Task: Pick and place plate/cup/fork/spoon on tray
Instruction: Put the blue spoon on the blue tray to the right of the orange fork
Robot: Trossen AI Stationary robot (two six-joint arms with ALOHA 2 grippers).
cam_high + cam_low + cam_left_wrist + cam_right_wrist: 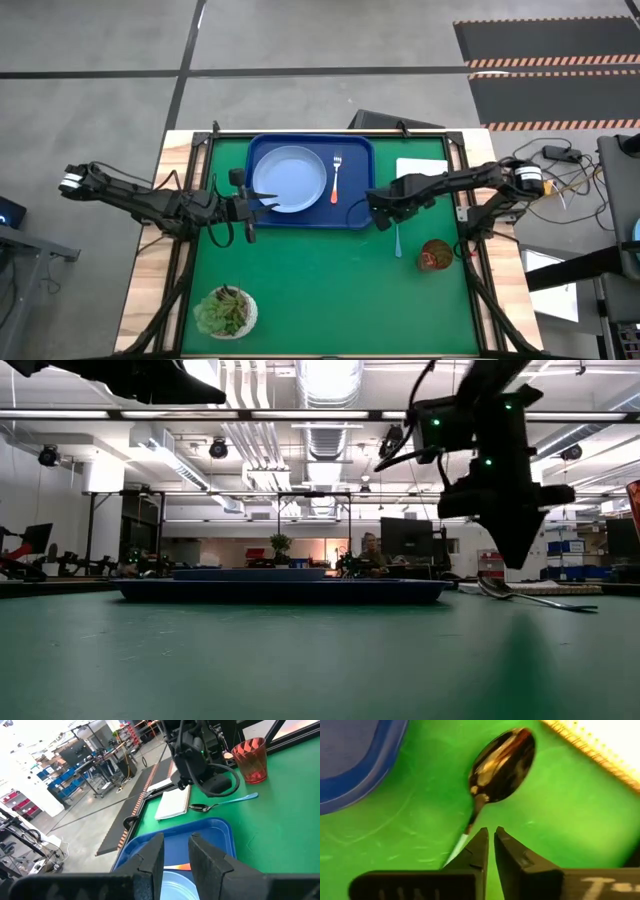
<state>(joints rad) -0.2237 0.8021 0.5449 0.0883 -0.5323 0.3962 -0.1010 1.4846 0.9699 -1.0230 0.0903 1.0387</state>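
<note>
The spoon [501,765], shiny silver bowl and light-blue handle, lies on the desk [560,820] just ahead of the right gripper [491,842]. That gripper's fingers are nearly closed, holding nothing.

— What's on my tray [360,150] so far?
— The dark-blue tray holds the round pale-blue plate [290,178] at its left and the orange-handled fork [336,177] beside it, tines away from me.
— And off it?
— The spoon [497,767], silver bowl and light-blue handle, lies flat on the green mat just right of the tray. The dark-red cup [434,255] stands upright further right.
</note>
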